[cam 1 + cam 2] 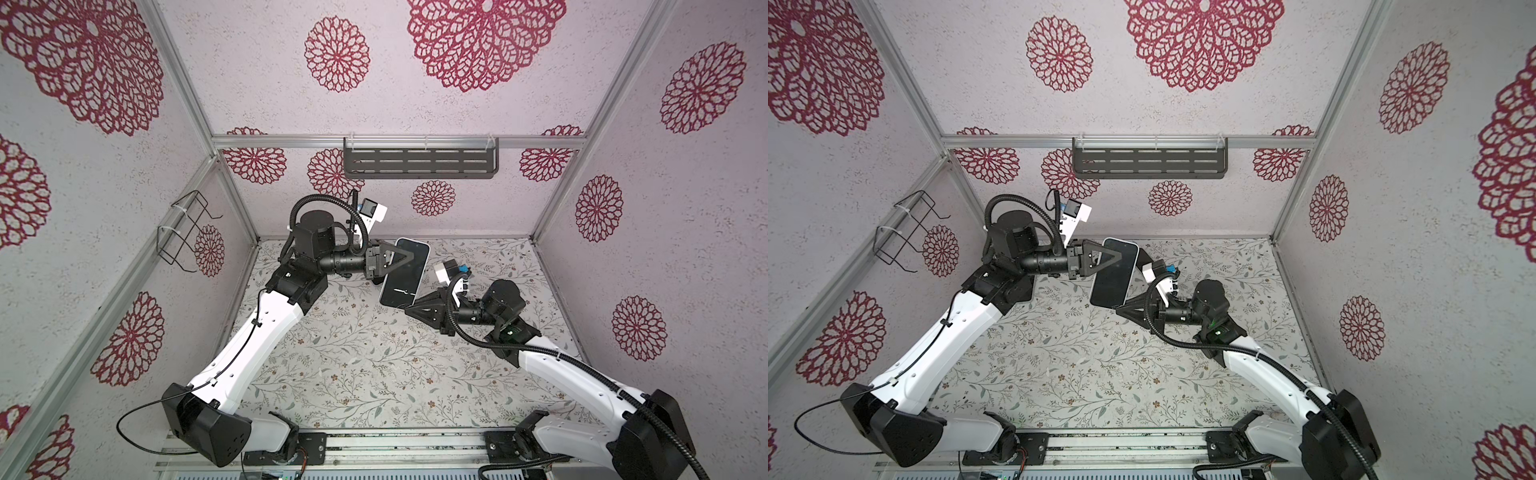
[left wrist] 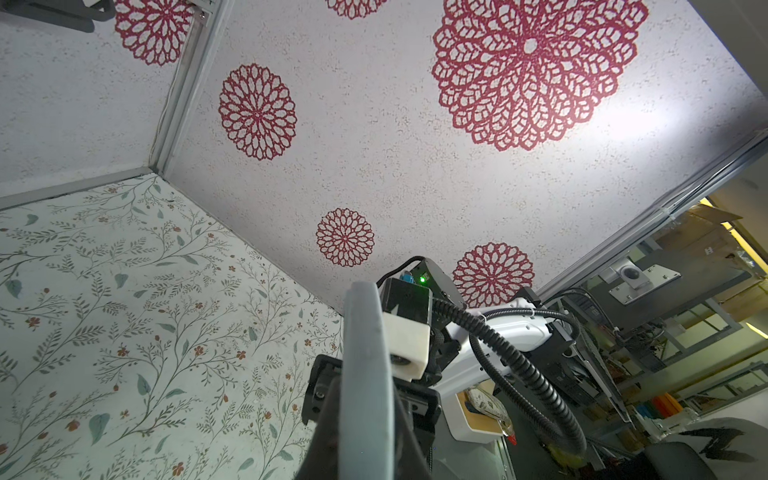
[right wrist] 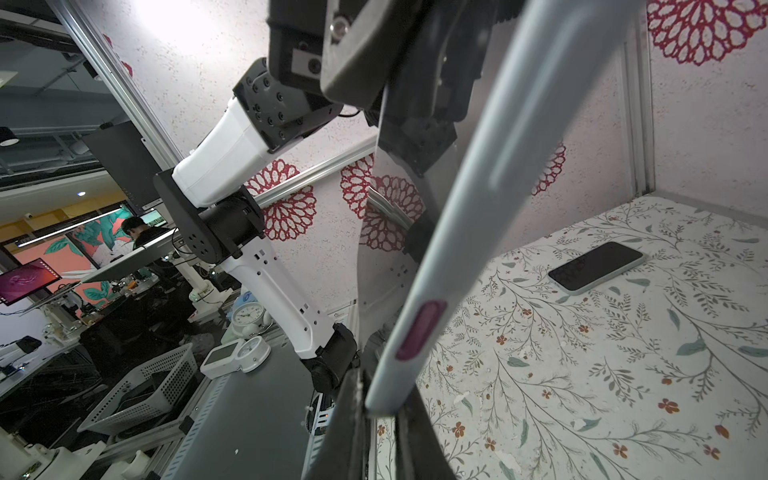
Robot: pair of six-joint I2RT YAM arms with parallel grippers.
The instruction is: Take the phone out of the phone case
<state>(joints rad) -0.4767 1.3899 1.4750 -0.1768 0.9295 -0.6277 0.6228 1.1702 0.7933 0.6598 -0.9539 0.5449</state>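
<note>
the phone case [image 3: 511, 174], seemingly with the phone [image 1: 405, 282] still inside, is held above the worktop [image 1: 353, 353], clamped at its side by the left hand [image 1: 395, 259] and at its near end by the right hand [image 1: 415, 308], so a drop is risked if either edge grip is twisted loose.

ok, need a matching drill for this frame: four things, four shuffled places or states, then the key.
Things:
1. left pincer
2. right pincer
3. slotted shelf
4. second phone

Places or states:
A. lying flat on the table
B. shut on the near end of the cased phone
C. hung on the back wall
D. shut on the cased phone's long edge

Pairs: 1-D, 2-B, 3-C, 4-A
</note>
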